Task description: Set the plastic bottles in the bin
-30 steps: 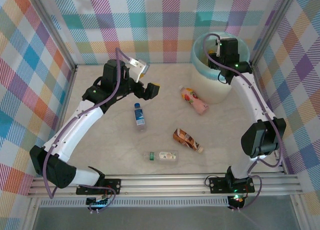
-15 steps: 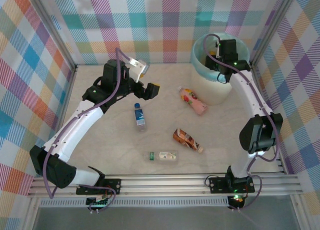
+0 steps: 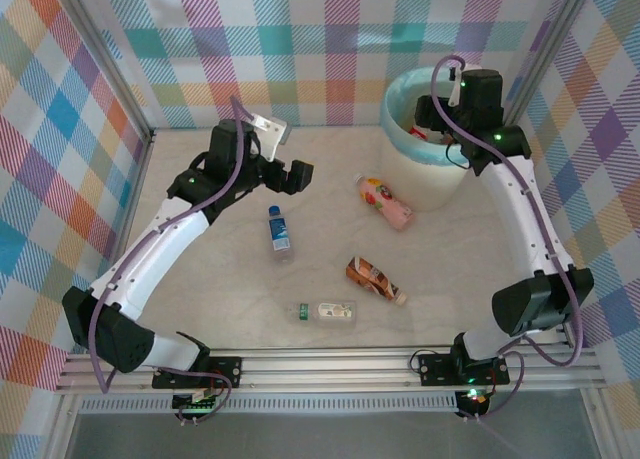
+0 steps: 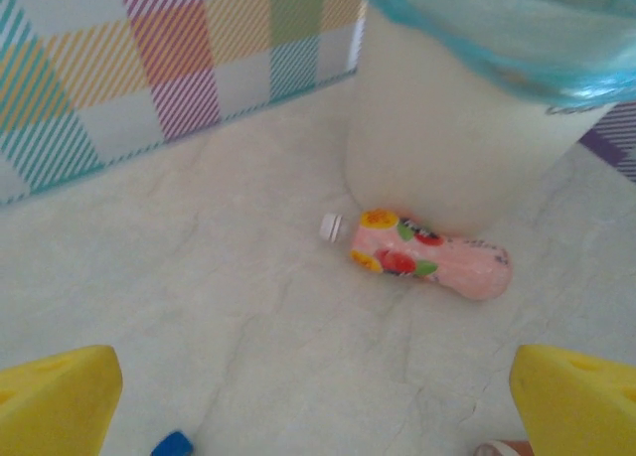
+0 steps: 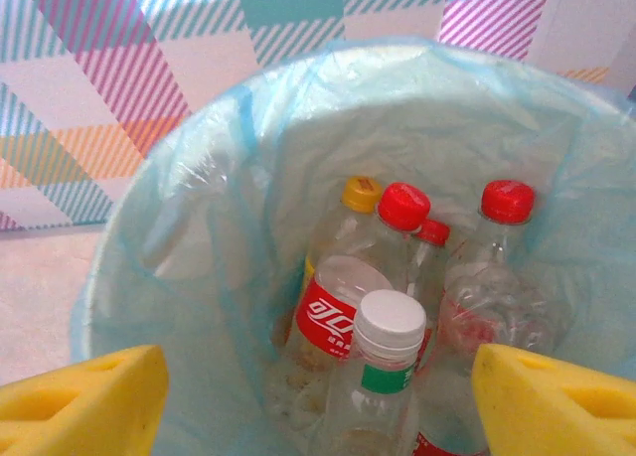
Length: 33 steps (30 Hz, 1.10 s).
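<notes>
Top external view, from the near edge: the green-labelled bottle, the brown bottle and the blue-labelled bottle lie loose mid-surface. Farther, the pink bottle lies on its side just beside the foot of the bin, toward the far right corner. Your left fingers, spread and empty, face it. Its long axis runs from finger to finger, cap left, so I judge a wrist turn necessary. Your right fingers, spread and empty, hang over the binned bottles.

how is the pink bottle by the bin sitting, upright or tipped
Tipped: the pink bottle lies on its side beside the bin.
</notes>
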Available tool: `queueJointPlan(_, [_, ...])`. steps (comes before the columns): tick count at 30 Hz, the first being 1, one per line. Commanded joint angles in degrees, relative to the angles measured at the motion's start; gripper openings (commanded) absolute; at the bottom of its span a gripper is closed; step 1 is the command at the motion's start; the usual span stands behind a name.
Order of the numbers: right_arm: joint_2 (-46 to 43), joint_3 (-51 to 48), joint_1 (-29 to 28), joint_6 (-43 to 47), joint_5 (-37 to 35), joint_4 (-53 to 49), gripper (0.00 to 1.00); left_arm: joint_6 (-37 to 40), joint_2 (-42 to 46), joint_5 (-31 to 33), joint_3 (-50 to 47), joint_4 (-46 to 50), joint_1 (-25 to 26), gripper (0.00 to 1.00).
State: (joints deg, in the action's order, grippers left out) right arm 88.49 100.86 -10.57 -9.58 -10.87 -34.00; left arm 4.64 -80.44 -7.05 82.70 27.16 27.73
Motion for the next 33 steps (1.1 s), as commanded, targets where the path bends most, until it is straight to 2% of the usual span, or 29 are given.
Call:
queueJointPlan(1, [-2.5, 0.2, -0.42, -2.41, 3.73, 0.06, 0.79, -4.81, -1.97, 4.94, 2.72, 6.94, 0.33, 1.0])
queueJointPlan(4, [-4.12, -0.69, -1.0, -3.4, 7.06, 0.07, 0.77, -8.96, -4.05, 7.42, 3.35, 12.57, 0.09, 1.0])
queueJointPlan(7, [-5.35, -1.81, -2.96, -3.03, 8.94, 0.22, 0.75, -13.88, -6.47, 7.15, 2.85, 17.33, -0.76, 1.0])
queueJointPlan(15, [-6.48, -4.86, -11.33, 2.82, 9.91, 2.97, 0.75, -22.66, -11.64, 2.39, -5.27, 18.77, -2.25, 0.96])
queueJointPlan(27, [-5.26, -5.1, -14.04, 3.95, 10.16, 3.21, 0.76, -24.95, -17.88, -0.58, -12.96, 14.89, -3.38, 0.91])
queueJointPlan(33, [-5.4, -6.0, -14.13, 4.21, 10.05, 3.5, 0.76, -24.86, -20.77, -2.76, -13.61, 12.83, -4.08, 0.81])
